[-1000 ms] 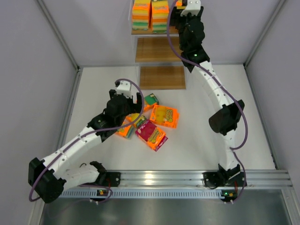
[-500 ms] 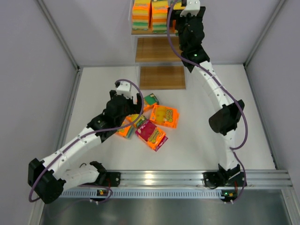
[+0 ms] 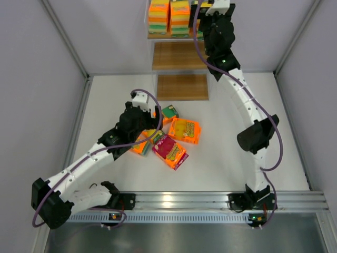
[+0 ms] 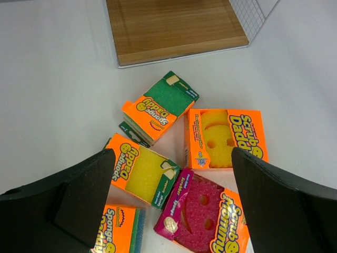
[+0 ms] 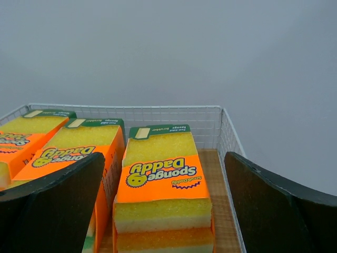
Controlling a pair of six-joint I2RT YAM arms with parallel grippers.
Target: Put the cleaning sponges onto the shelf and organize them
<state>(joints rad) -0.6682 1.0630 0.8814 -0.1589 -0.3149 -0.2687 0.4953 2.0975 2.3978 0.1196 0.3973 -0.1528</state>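
Note:
The shelf stands at the far middle of the table. Its top tier holds three orange sponge packs; two show from above. My right gripper is open at that tier. In the right wrist view its fingers straddle the rightmost upright pack without touching it. Several packs lie in a loose pile on the table: green-faced, yellow-faced, yellow Scrub Daddy, magenta and another orange one. My left gripper is open and empty above this pile.
The shelf's middle and bottom boards are bare wood; the bottom board shows in the left wrist view. A white wire wall rings the top tier. Grey walls enclose the table on three sides.
My right arm has shifted slightly to the right at the top tier, fingers open. My left arm has barely moved above the pile.

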